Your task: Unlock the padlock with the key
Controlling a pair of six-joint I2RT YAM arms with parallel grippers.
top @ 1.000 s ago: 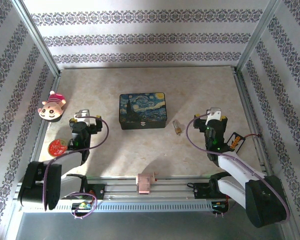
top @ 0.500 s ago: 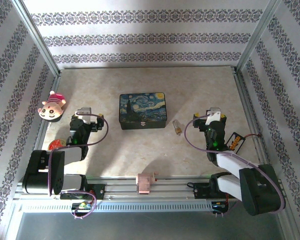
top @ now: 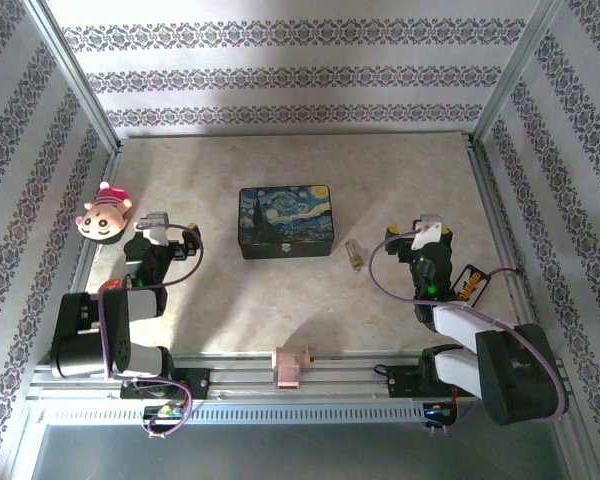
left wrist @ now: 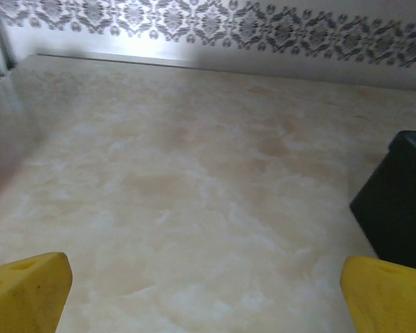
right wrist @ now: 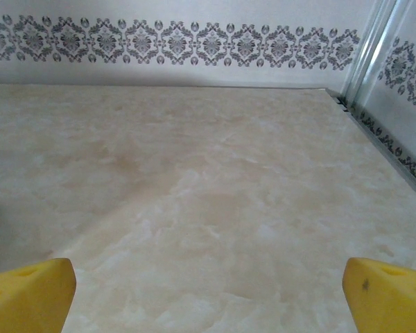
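Top external view has the padlock point(top: 354, 255) lying flat on the pale surface point(top: 410, 170), a tiny brass body with a thin silvery loop, just beside the painted box point(top: 286, 222) at roughly its 4 o'clock and not touching it. From where the right end effector point(top: 427, 230) hovers, the lock sits near, at about 9 o'clock; the left end effector point(top: 158, 222) is well apart from it, out at the box's 9 o'clock, close to a plush toy point(top: 103, 212). On the right wrist camera the right end effector point(right wrist: 208, 295) has its jaws wide apart with bare surface between them. The left end effector point(left wrist: 208, 295) looks the same, empty and spread, with the dark box point(left wrist: 399, 201) at its 2 o'clock. I cannot make out the key; at this size it is too small to tell. I'd judge the lock light, hard and slick. It would skate away if nudged. The brass body looks like the place to pinch, across its flat sides, leaving the loop and keyhole end free.
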